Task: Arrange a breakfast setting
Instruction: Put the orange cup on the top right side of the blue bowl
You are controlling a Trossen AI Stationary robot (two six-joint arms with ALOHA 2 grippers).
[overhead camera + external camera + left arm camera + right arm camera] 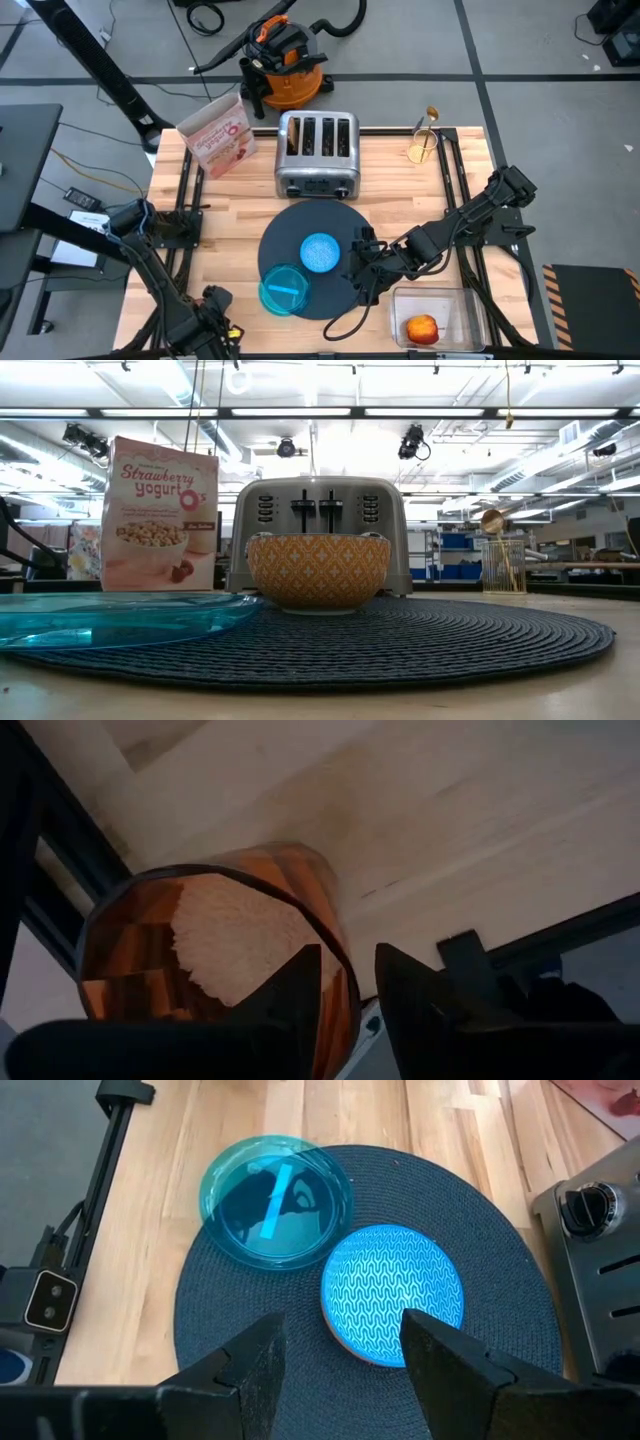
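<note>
The round dark mat [335, 225] lies at the table's middle. The small blue bowl [320, 252] stands on it, orange-patterned outside [318, 570]. The clear blue plate [284, 291] lies half on the mat's near-left edge. The red apple [423, 328] lies in a clear tub. The gold spoon [430, 118] stands in a wire holder. My right gripper [358, 264] is open over the mat, just right of the bowl [392, 1290]. My left gripper [214, 303], at the near-left corner, is part open at the copper cup [200, 950]. My left gripper is about to grip the copper cup by its wall at the rim [343, 1005]. One finger [295, 995] is inside the cup and the other [410, 990] is outside. The cup's mouth faces the wrist camera. Whether the cup rests on anything does not show.
The steel four-slot toaster [318, 155] stands behind the mat and the pink cereal box [215, 135] stands at the far left. The wire holder [423, 148] is at the far right and the clear tub [440, 318] at the near right. Bare wood lies left of the mat.
</note>
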